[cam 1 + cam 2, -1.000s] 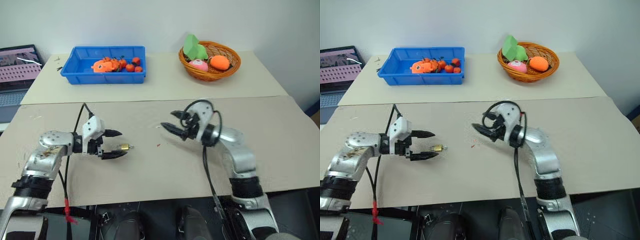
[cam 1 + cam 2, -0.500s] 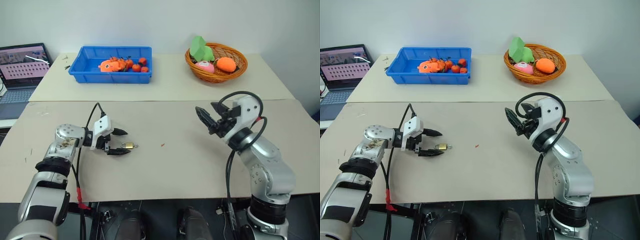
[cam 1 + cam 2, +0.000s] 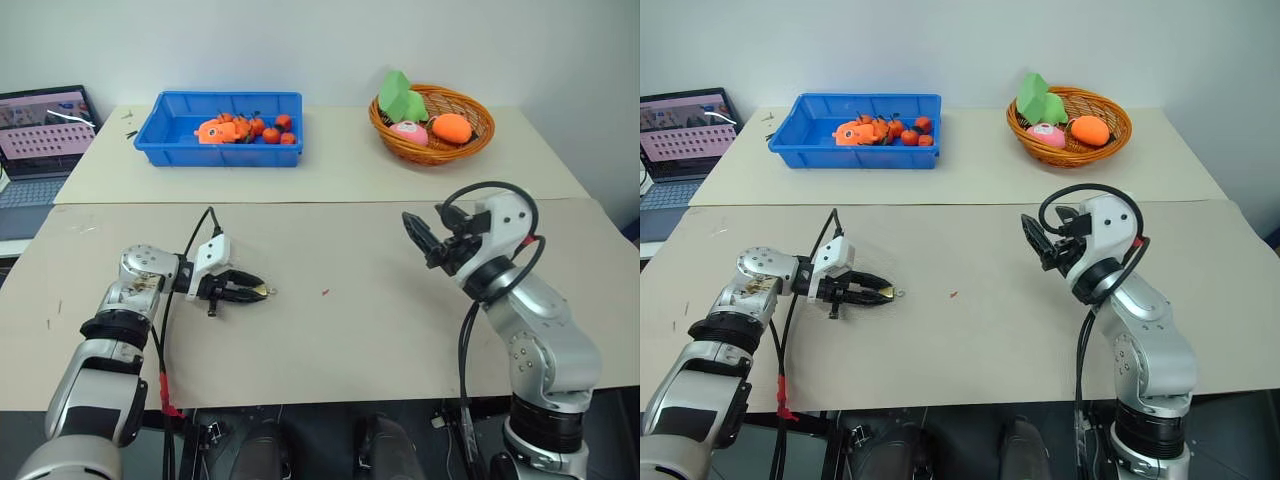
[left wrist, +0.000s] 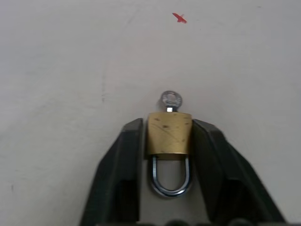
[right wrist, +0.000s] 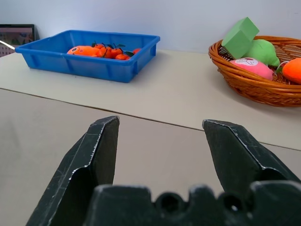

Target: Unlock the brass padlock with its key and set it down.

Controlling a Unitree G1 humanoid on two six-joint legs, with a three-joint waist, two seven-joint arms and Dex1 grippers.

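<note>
Padlock pinched in L gripper; R gripper agape.

Beige table in front of me: blue tray, wicker basket, laptop far edge, brass padlock near my left.

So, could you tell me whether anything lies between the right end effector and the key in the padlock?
Nothing visible does. Bare table lies between the right end effector, open, and the key in the padlock, which the left end effector grips.
</note>
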